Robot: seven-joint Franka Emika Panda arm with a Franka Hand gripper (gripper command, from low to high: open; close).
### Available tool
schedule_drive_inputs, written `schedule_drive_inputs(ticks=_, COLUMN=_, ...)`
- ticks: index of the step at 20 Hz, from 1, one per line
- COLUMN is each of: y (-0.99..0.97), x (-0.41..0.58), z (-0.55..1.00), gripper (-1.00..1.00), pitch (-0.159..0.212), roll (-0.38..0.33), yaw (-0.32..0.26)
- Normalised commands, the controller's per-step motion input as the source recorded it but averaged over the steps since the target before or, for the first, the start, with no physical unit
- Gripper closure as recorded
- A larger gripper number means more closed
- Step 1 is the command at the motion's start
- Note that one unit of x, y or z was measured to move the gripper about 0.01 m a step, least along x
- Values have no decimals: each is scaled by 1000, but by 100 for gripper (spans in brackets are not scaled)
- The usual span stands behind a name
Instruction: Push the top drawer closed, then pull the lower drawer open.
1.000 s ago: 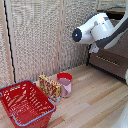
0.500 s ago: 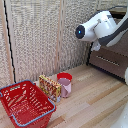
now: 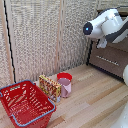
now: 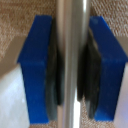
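Observation:
In the wrist view my gripper (image 4: pixel 72 65) is shut around a thin silver bar handle (image 4: pixel 72 25), with blue fingers (image 4: pixel 35 70) and black pads (image 4: pixel 95 75) pressed on both sides of it. The exterior view shows the white arm (image 3: pixel 102 25) reaching to the dark brown dresser at that view's right, at the height of the top drawer. The arm hides the top drawer and the gripper there. Below the arm shows the lower drawer (image 3: pixel 107 65), its front flush and its silver handle (image 3: pixel 106 59) free.
A red wire basket (image 3: pixel 25 102) sits on the wooden floor at the exterior view's lower left. Beside it stand a patterned box (image 3: pixel 50 87) and a pink cup (image 3: pixel 65 82) with a red cup behind it. Woven screen panels (image 3: pixel 40 35) form the back wall.
The arm has shifted steadily toward the exterior view's right, nearer the dresser. The basket, box and cups have not moved.

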Motion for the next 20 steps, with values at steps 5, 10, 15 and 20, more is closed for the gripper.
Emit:
schedule_drive_inputs(ticks=5, y=-649, x=24, z=-15, gripper=-100, pitch=24, roll=-38, yaw=119)
schedule_drive_inputs(ticks=10, y=-37, x=0, z=0, gripper=-100, pitch=4, roll=-46, yaw=138)
schedule_drive_inputs(ticks=15, y=323, x=14, z=0, gripper=-100, pitch=1, roll=-3, yaw=102)
schedule_drive_inputs(ticks=20, y=450, x=33, z=0, gripper=-100, pitch=18, roll=19, yaw=67)
